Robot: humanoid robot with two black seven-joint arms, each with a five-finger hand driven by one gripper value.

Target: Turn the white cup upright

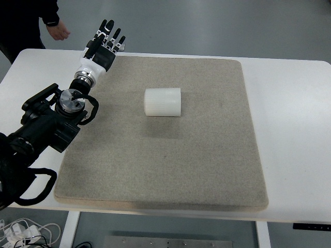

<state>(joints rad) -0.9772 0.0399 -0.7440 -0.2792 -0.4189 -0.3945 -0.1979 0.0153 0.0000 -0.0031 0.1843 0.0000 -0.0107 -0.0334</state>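
While on its side on the mat (pixel 207 170), white cup (pixel 162 102) untouched, left hand (pixel 105 42) spread apart.

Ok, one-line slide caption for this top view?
White cup lies on its side on the beige mat; the left hand, fingers open, hovers at the mat's far-left corner, apart from it.
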